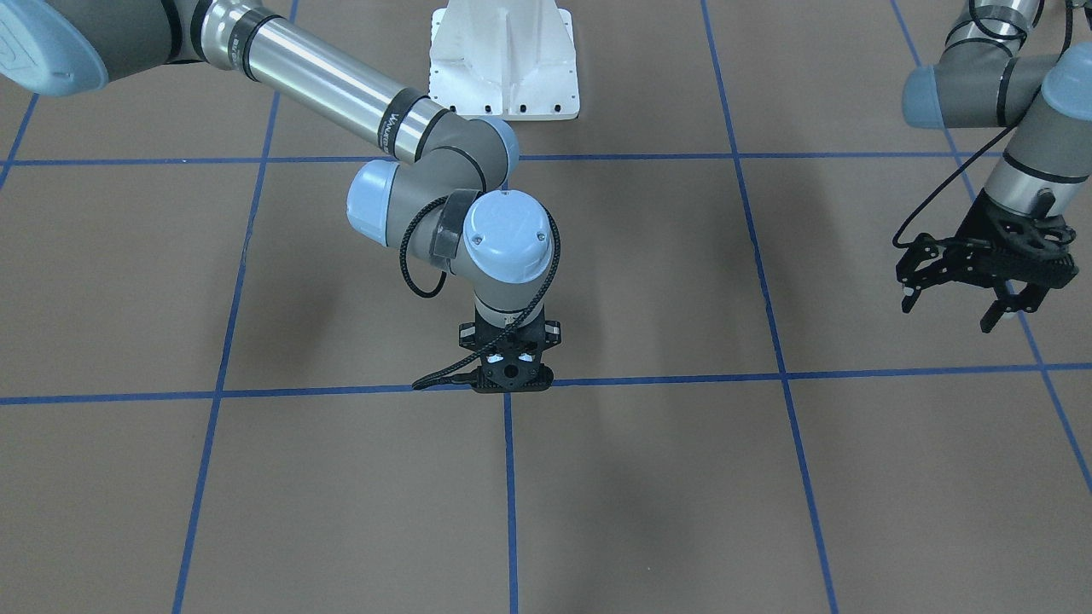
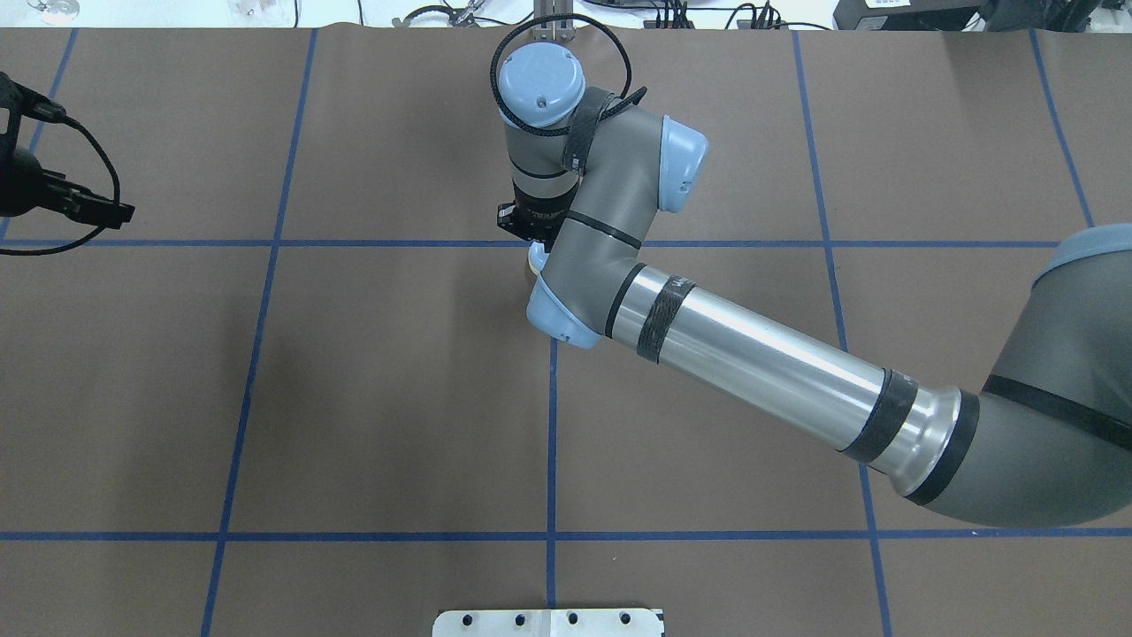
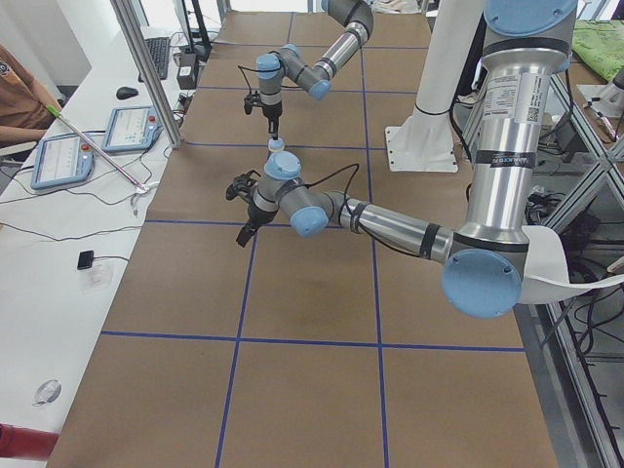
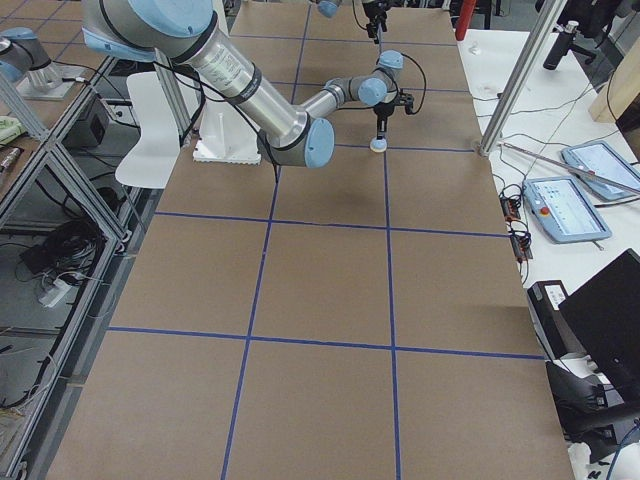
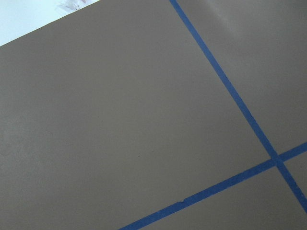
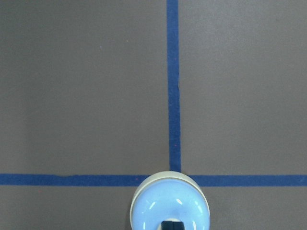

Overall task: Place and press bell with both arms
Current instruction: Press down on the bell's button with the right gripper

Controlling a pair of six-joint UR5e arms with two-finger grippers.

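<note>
The light-blue bell (image 6: 170, 205) sits at a crossing of blue tape lines near the table's middle. It also shows in the exterior left view (image 3: 276, 146) and the exterior right view (image 4: 378, 146). In the front-facing view it is hidden under the right wrist. My right gripper (image 1: 510, 381) points straight down over the bell. Its black fingertips (image 6: 171, 225) are shut together on the bell's top at the button. My left gripper (image 1: 951, 313) hangs open and empty above the table, far to the robot's left of the bell. The left wrist view shows only table.
The white bolted pedestal (image 1: 503, 60) stands at the robot's side of the table. Blue tape lines (image 1: 510, 477) mark a grid on the brown table. A desk with tablets (image 3: 58, 161) and a metal post (image 3: 146, 68) lie beyond the far edge.
</note>
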